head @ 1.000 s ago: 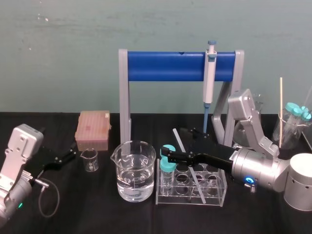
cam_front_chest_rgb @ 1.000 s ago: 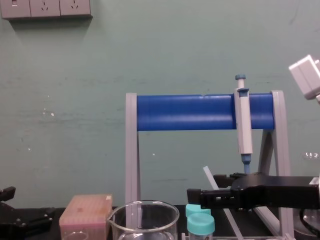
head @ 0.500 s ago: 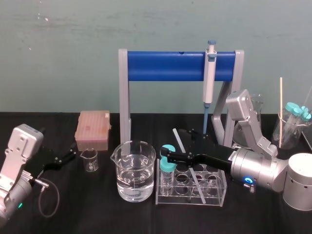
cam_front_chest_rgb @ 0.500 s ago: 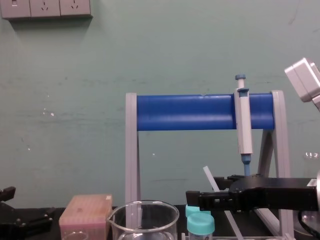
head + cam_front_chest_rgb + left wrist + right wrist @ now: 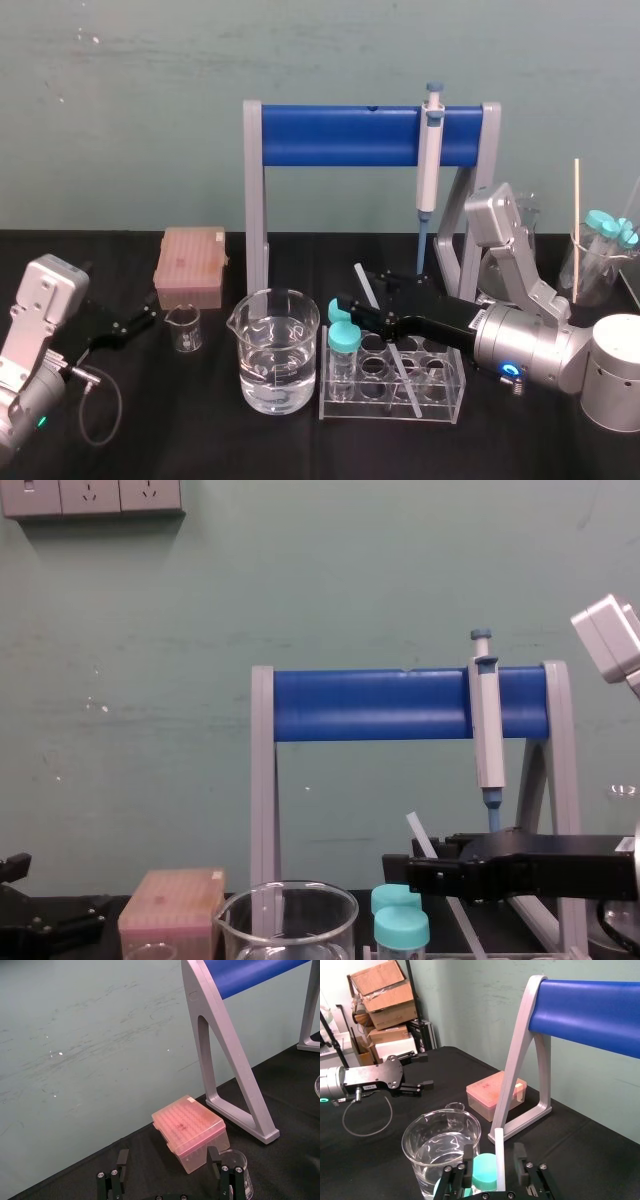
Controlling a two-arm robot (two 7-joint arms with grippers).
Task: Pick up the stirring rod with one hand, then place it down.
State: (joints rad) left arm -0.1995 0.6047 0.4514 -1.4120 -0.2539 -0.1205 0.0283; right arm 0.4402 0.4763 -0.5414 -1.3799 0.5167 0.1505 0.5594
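The stirring rod (image 5: 366, 287) is a thin whitish translucent rod lying slanted across the clear tube rack (image 5: 440, 405), its far end pointing at the blue stand. My right gripper (image 5: 365, 300) reaches in from the right, low over the rack. In the right wrist view the stirring rod (image 5: 499, 1160) stands between the two black fingers of the right gripper (image 5: 493, 1151), with a small gap on each side. From the chest the stirring rod (image 5: 418, 833) rises between the fingers of the right gripper (image 5: 400, 872). My left gripper (image 5: 167, 1160) is parked at the far left, open and holding nothing.
A water-filled beaker (image 5: 275, 350) stands left of the rack, with two teal-capped tubes (image 5: 344, 340) at the rack's left end. The blue stand (image 5: 340, 135) carries a pipette (image 5: 431, 150). A pink tip box (image 5: 190, 265) and a small beaker (image 5: 183, 327) sit left; a beaker of tubes (image 5: 600, 255) sits right.
My right gripper's fingers have narrowed around the stirring rod. The rod and my left arm have not moved.
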